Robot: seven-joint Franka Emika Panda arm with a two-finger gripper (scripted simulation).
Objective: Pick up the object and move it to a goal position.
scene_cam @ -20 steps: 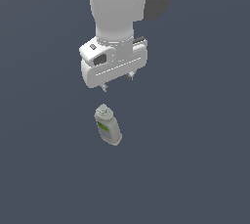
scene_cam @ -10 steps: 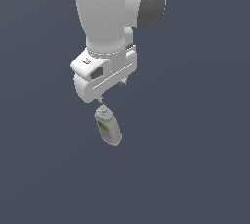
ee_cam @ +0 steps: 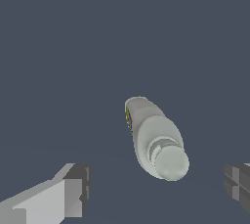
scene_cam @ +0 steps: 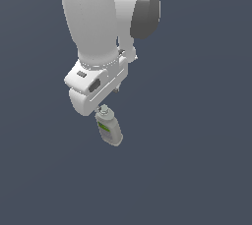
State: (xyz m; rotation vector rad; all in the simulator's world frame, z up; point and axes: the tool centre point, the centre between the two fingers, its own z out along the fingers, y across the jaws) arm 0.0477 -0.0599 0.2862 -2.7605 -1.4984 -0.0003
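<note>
The object (scene_cam: 109,128) is a small pale bottle with a round cap and a green label. It stands on the dark floor in the exterior view, leaning slightly. My gripper (scene_cam: 110,99) hangs just above its cap, and the white hand hides most of the fingers there. In the wrist view the object (ee_cam: 154,137) shows cap-first, with a strip of green label along one side. My gripper (ee_cam: 156,189) is open, much wider than the bottle. One finger (ee_cam: 73,191) and the other finger (ee_cam: 237,186) stand on either side of the cap without touching it.
A plain dark grey floor (scene_cam: 197,170) surrounds the bottle. The white arm (scene_cam: 93,27) rises above the hand.
The gripper has come down and moved toward the exterior view's left, ending close above the bottle's cap. The bottle has not moved.
</note>
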